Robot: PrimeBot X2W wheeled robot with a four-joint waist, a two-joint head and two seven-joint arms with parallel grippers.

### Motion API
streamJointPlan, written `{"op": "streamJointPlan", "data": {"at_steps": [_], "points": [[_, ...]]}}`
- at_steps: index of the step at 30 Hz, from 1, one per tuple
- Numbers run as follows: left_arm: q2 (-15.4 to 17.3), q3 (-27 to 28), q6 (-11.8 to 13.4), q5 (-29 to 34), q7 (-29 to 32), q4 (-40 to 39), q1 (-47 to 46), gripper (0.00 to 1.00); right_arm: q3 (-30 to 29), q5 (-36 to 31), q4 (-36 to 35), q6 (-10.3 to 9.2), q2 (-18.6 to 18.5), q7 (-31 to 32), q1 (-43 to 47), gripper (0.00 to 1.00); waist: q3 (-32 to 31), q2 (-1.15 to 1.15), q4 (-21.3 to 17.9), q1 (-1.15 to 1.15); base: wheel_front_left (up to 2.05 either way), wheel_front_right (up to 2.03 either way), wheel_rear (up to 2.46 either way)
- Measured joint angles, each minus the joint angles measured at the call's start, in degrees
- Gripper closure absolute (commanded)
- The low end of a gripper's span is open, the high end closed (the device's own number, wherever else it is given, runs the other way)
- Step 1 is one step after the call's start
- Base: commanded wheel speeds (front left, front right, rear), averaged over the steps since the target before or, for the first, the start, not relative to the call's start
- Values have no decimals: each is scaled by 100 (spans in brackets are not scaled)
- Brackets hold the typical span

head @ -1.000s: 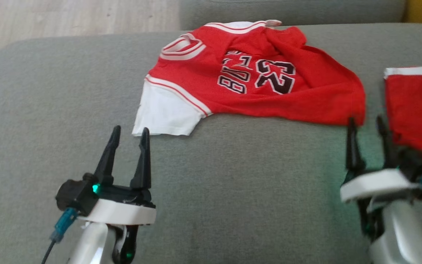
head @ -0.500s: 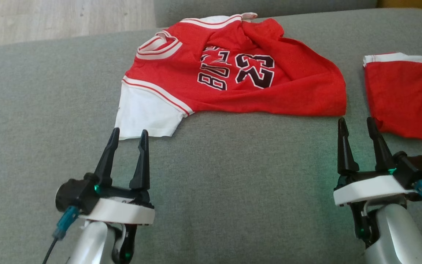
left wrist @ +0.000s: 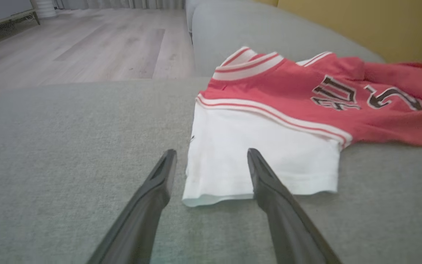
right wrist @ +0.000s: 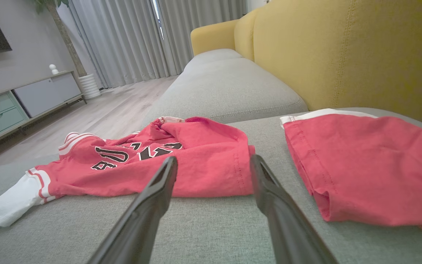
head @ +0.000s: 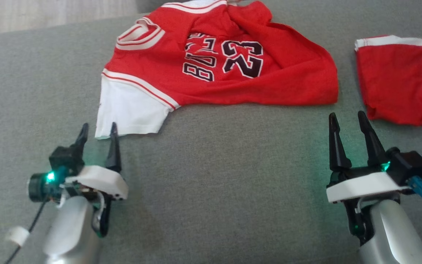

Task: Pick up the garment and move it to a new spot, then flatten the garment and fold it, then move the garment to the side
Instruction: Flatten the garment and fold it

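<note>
The garment (head: 218, 69) is a red jersey with white sleeves and black lettering with "23", lying rumpled on the grey sofa seat (head: 211, 183). Its white sleeve (left wrist: 255, 154) points toward me. My left gripper (head: 98, 129) is open with its tips at the sleeve's hem; in the left wrist view the left gripper (left wrist: 211, 156) frames the sleeve's corner. My right gripper (head: 344, 119) stands open, just short of the jersey's red bottom corner (right wrist: 229, 172), with nothing between its fingers.
A second red cloth with a white band (head: 398, 80) lies folded to the right of the jersey. A yellow sofa back (right wrist: 343, 51) rises behind it. Wooden floor (left wrist: 86, 47) lies beyond the seat's far edge, with a low cabinet (right wrist: 17, 102) across the room.
The head camera has tilted, so the whole scene shifted. My left gripper has moved left and forward to the white sleeve's hem. The right gripper now stands clear of the second red cloth.
</note>
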Motion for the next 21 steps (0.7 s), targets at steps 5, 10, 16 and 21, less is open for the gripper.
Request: {"op": "streamJointPlan", "data": {"at_steps": [5,10,16,21], "points": [[144,18,107,48,319,589,-255,0,29,60,-71,0,-1,0,-118,0,117,0,-117,0,0,0,0],[158,-1,73,47,471,898,-410,0,29,96,-92,0,-1,0,-119,0,175,0,-167,0,0,0,0],[168,-21,42,31,560,1079,-576,0,24,101,-98,0,-1,0,-119,0,182,0,-155,0,0,0,0],[159,-16,-58,-130,503,1143,-589,100,29,101,-96,0,-1,0,-119,0,151,0,-129,0,0,0,0]]}}
